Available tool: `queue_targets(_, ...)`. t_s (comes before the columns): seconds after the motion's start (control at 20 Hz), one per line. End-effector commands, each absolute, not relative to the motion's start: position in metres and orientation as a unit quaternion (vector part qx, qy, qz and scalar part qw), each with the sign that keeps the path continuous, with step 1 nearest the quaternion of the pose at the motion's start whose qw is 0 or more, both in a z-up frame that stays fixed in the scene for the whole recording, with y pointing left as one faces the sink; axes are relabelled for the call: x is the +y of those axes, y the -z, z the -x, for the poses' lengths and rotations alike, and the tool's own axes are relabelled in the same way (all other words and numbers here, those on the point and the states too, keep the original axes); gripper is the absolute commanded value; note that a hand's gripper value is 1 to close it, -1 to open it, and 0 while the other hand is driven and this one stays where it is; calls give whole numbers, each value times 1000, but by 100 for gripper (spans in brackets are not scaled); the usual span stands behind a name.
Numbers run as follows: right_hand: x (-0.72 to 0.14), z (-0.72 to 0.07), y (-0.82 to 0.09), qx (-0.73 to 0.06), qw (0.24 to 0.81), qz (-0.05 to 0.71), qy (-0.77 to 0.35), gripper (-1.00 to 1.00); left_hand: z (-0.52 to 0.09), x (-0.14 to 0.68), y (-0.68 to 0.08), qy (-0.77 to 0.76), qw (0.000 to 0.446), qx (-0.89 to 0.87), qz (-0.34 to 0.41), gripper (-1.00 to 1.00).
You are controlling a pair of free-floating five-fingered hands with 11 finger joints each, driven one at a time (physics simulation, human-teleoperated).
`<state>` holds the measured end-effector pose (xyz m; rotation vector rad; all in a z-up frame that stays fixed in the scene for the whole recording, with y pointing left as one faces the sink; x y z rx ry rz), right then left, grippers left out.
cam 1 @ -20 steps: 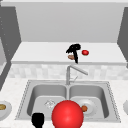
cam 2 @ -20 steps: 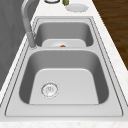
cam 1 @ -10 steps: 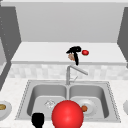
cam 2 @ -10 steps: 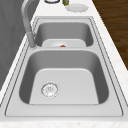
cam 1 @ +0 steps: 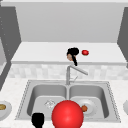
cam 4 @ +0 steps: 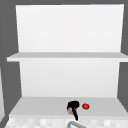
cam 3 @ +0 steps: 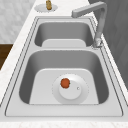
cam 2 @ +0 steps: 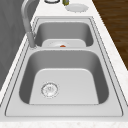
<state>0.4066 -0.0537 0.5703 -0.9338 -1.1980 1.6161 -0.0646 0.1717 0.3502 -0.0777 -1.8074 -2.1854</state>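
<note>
My right hand (cam 1: 73,52) is up on the low shelf (cam 1: 45,53) behind the sink, also seen in the upper view as my right hand (cam 4: 73,105). It is curled round a small tan object (cam 1: 69,57). A small red item (cam 1: 85,52) lies on the shelf just right of that hand, apart from it. My left hand (cam 1: 38,119) hangs low in front of the sink's left basin (cam 1: 40,96). Beside it, a big red ball (cam 1: 67,114) shows close up in the front view.
A white plate (cam 3: 70,88) with a small orange-red piece (cam 3: 65,83) lies in the right basin. The faucet (cam 1: 72,71) stands between the basins, its spout pointing right. Plates (cam 1: 3,108) with food sit on the counter at both ends. A second shelf (cam 4: 67,56) spans higher up.
</note>
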Motion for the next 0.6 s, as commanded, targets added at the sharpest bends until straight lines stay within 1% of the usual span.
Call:
queue_targets(0.0,-36,-405,-561,-463,434,409,-655,100,65,172,-350,761,152,-630,27,0)
queue_targets(0.2,-39,-395,-560,-476,422,444,-631,100,65,172,-350,761,152,-630,27,0)
queue_targets(0.55,-53,-384,-558,-505,439,453,-589,100,65,172,-350,761,152,-630,27,0)
